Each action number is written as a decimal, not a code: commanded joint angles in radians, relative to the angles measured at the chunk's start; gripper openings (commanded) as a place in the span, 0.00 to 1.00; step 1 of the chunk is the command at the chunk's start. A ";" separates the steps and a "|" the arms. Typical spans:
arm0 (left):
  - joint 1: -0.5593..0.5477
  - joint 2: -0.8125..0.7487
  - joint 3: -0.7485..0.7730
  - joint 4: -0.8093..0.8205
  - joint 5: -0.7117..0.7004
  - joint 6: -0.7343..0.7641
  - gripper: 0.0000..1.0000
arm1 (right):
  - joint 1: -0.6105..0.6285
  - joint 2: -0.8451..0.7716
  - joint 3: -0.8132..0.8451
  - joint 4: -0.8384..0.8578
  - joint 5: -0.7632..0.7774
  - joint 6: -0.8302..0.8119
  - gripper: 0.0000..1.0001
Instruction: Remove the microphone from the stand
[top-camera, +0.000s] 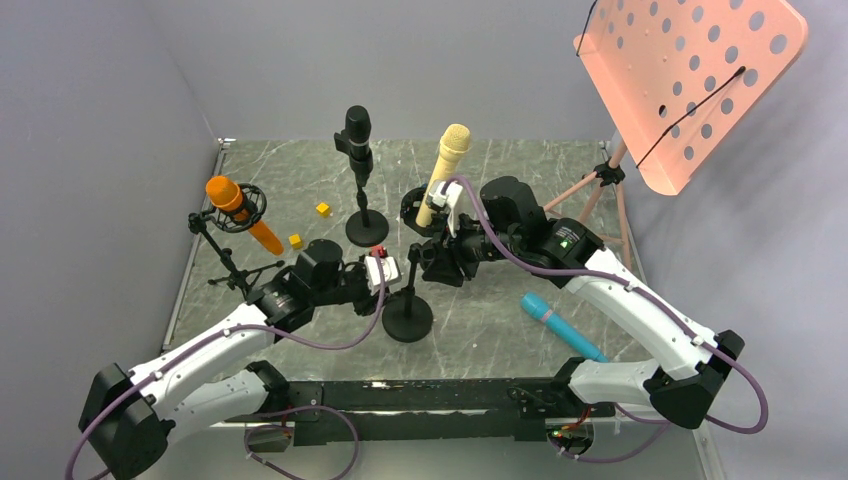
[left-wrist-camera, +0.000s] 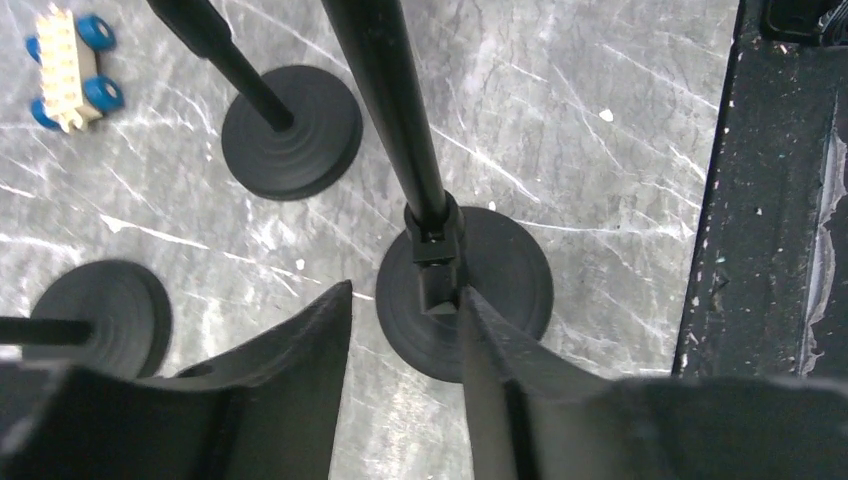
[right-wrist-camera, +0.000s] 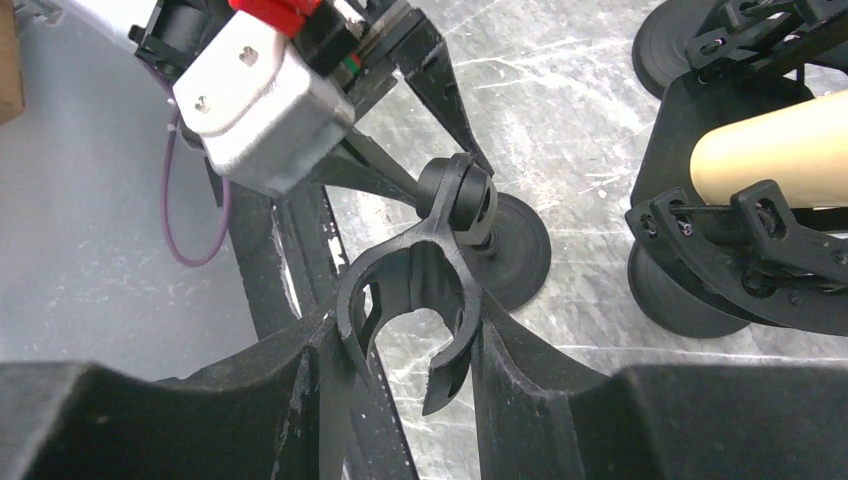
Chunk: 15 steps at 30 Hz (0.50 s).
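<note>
A black stand with a round base (top-camera: 408, 318) stands at the front centre; its clip (right-wrist-camera: 440, 240) is empty. My right gripper (right-wrist-camera: 408, 318) is shut on that clip, one finger on each side; it shows in the top view (top-camera: 420, 260). My left gripper (left-wrist-camera: 402, 293) is open, its fingers either side of the stand's pole (left-wrist-camera: 400, 130) without clamping it; it also shows in the top view (top-camera: 396, 272). A teal microphone (top-camera: 560, 325) lies on the table to the right of the stand, clear of both grippers.
An orange microphone (top-camera: 240, 210) on a tripod stands at left, a black microphone (top-camera: 358, 135) on a round base at the back, a cream microphone (top-camera: 445, 170) in its holder beside my right arm. A pink perforated music stand (top-camera: 690, 80) is at far right. Two yellow cubes (top-camera: 323, 209) lie behind.
</note>
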<state>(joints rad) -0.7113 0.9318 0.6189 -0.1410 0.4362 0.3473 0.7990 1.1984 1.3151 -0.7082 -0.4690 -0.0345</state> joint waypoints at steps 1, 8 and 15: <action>-0.010 0.035 0.013 0.024 -0.082 -0.064 0.41 | -0.006 -0.031 -0.002 0.035 0.046 -0.030 0.19; 0.018 0.051 0.022 0.026 0.046 -0.203 0.17 | -0.007 -0.045 -0.005 0.014 0.055 -0.055 0.19; 0.166 0.126 0.018 0.194 0.420 -0.616 0.00 | -0.005 -0.054 -0.017 -0.009 0.044 -0.089 0.18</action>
<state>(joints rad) -0.6102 1.0187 0.6189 -0.1078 0.6037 0.0288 0.7979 1.1828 1.3052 -0.7101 -0.4446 -0.0738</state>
